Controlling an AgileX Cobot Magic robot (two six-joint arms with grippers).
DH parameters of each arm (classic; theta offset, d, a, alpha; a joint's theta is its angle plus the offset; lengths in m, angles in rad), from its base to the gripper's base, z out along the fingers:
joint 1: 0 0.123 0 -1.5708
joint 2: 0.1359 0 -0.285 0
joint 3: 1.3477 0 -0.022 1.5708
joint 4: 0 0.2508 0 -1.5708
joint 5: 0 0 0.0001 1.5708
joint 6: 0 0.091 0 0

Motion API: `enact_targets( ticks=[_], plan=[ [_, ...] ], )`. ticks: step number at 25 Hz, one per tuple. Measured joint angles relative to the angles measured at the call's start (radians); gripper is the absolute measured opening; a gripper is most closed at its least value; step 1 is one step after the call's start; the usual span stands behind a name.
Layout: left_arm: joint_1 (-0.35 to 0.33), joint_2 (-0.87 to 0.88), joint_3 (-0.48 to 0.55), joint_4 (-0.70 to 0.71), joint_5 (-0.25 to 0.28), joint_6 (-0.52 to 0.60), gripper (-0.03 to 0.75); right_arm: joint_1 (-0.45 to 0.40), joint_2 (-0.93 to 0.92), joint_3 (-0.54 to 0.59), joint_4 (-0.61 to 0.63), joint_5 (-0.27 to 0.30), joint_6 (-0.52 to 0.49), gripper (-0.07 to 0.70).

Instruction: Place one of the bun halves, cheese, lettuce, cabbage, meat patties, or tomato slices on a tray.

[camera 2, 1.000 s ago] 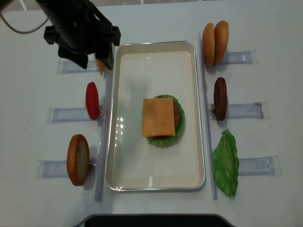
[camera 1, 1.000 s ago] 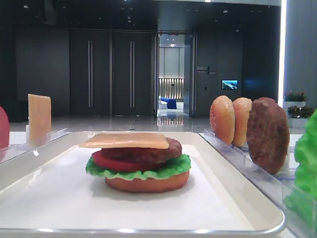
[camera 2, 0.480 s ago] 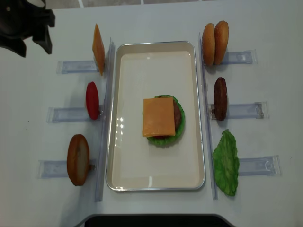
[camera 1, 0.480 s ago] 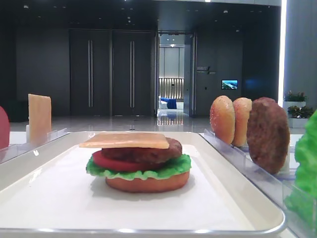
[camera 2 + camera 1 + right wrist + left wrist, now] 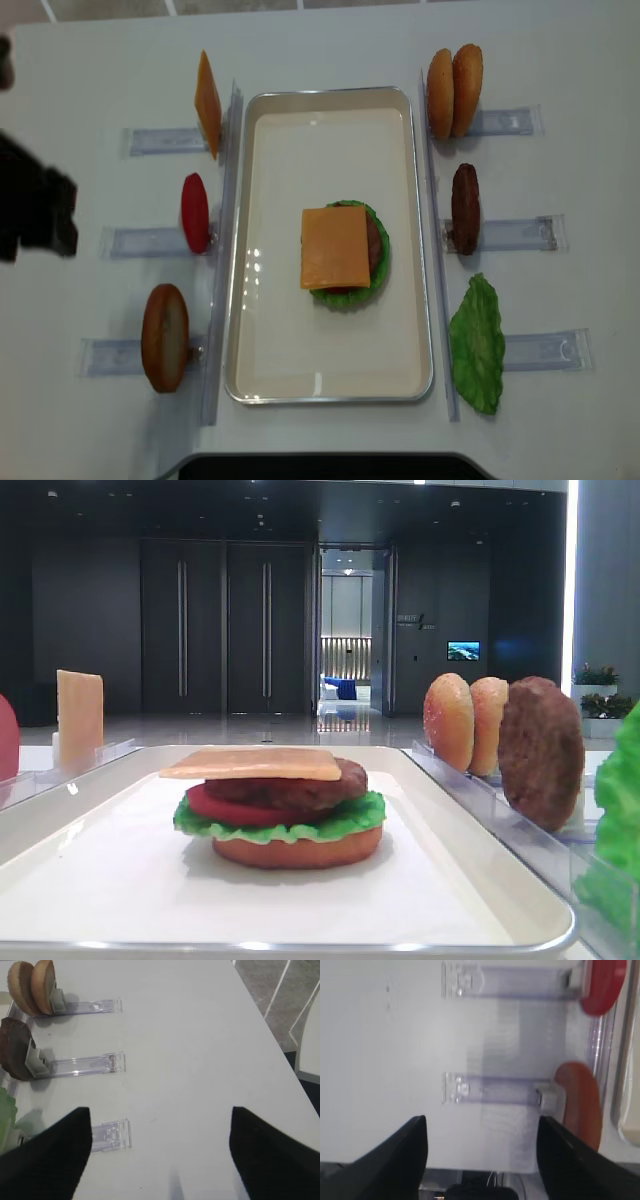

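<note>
On the white tray (image 5: 330, 140) sits a stack: bun, lettuce (image 5: 280, 825), tomato, patty and a cheese slice (image 5: 335, 247) on top. My left gripper (image 5: 482, 1160) is open and empty over bare table left of the racks, beside the bun half (image 5: 580, 1102) and tomato slice (image 5: 602, 985). The left arm (image 5: 35, 210) blurs at the left edge. My right gripper (image 5: 160, 1155) is open and empty above the table right of the racks holding two bun halves (image 5: 30, 985), a meat patty (image 5: 15, 1047) and lettuce (image 5: 478, 343). Cabbage is out of view.
Clear plastic racks flank the tray. On the left they hold an upright cheese slice (image 5: 207, 103), a tomato slice (image 5: 195, 212) and a bun half (image 5: 165, 337). The table's right edge (image 5: 280, 1050) runs close to the right gripper.
The left arm has left the spot over the cheese rack at the back left, swung out to the left edge, then come forward. Nothing on the tray or racks moved.
</note>
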Motion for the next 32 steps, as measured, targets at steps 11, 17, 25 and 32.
enact_targets(
  ticks=[11,17,25,32],
  plan=[
    [0.0,-0.637,0.466,0.02,-0.104,-0.036,0.501,0.0,0.0,0.0,0.0,0.0,0.0,0.538],
    [0.0,-0.865,0.475,-0.048,-0.117,0.11,0.469,0.0,0.0,0.0,0.0,0.0,0.0,0.538],
    [0.0,-1.164,0.477,-0.058,-0.112,0.136,0.463,0.0,0.0,0.0,0.0,0.0,0.0,0.538],
    [0.0,-1.164,0.477,-0.075,-0.111,0.15,0.463,0.0,0.0,0.0,0.003,0.0,0.0,0.538]
  ],
)
